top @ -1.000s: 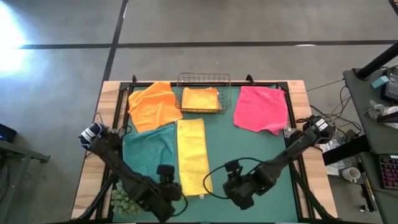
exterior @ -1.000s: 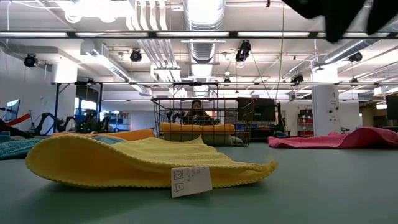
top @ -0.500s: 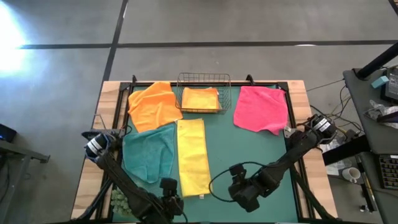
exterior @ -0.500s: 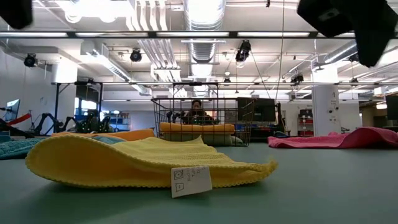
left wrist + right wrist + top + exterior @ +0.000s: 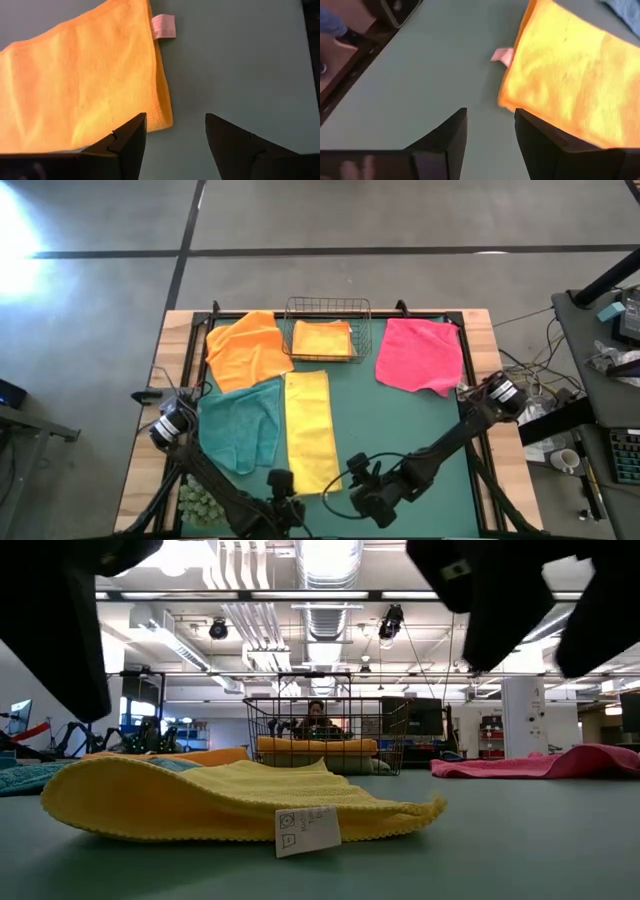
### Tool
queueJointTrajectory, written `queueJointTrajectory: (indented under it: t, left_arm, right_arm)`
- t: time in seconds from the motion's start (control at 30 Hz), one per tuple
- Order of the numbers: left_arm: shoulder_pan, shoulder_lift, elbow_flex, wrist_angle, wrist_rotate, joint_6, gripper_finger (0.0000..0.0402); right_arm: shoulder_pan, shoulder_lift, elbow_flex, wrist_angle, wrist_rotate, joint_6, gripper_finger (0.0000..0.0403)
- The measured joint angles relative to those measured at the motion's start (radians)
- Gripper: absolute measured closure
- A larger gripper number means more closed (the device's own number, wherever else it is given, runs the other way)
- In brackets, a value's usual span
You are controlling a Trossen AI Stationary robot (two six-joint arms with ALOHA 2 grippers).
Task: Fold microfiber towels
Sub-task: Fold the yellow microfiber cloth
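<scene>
The yellow towel point(image 5: 310, 435) lies on the green mat as a long folded strip, its near end with a white tag point(image 5: 307, 830) toward the near edge. My left gripper point(image 5: 175, 145) is open and hovers at that near end's left point(image 5: 283, 492). My right gripper point(image 5: 490, 135) is open and hovers just right of the same end point(image 5: 360, 485). Neither touches the towel. A teal towel point(image 5: 240, 425), an orange towel point(image 5: 245, 348) and a pink towel point(image 5: 420, 355) lie flat on the mat. A folded orange towel point(image 5: 322, 338) rests in the wire basket. The pale olive-green towel is out of view.
The wire basket point(image 5: 328, 307) stands at the far middle of the mat. A green spiky ball point(image 5: 195, 502) sits at the near left corner. Bare mat point(image 5: 400, 430) lies between the yellow towel and the right edge. A person sits in the room behind the basket point(image 5: 316, 718).
Both grippers have come down toward the yellow towel's near end and now show large in the low view. My right gripper has moved toward the table's left. My left gripper has moved a little toward the near edge and the right. The towel has not moved.
</scene>
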Motion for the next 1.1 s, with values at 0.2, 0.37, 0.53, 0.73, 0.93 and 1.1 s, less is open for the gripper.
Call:
queueJointTrajectory:
  t: [0.2, 0.37, 0.53, 0.73, 0.93, 1.1]
  left_arm:
    - [0.005, 0.013, 0.0, -0.001, -0.01, 0.005, 0.0214]
    - [0.012, 0.033, -0.002, -0.005, -0.011, 0.034, 0.0214]
    - [0.031, 0.042, -0.024, -0.005, -0.02, 0.033, 0.0214]
    - [0.055, 0.042, -0.069, -0.001, -0.017, 0.026, 0.0214]
    - [0.071, 0.042, -0.074, 0.007, -0.012, 0.026, 0.0214]
    - [0.089, 0.041, -0.076, 0.013, 0.013, 0.023, 0.0238]
  right_arm:
    - [-0.03, 0.047, 0.0, 0.052, 0.003, -0.018, 0.0245]
    - [-0.045, 0.077, 0.0, 0.078, 0.003, -0.024, 0.0245]
    - [-0.047, 0.093, 0.0, 0.091, 0.003, -0.035, 0.0245]
    - [-0.062, 0.111, -0.002, 0.117, 0.003, -0.055, 0.0245]
    - [-0.084, 0.147, -0.001, 0.18, -0.006, -0.072, 0.0245]
    - [-0.086, 0.173, -0.001, 0.176, -0.012, -0.065, 0.0245]
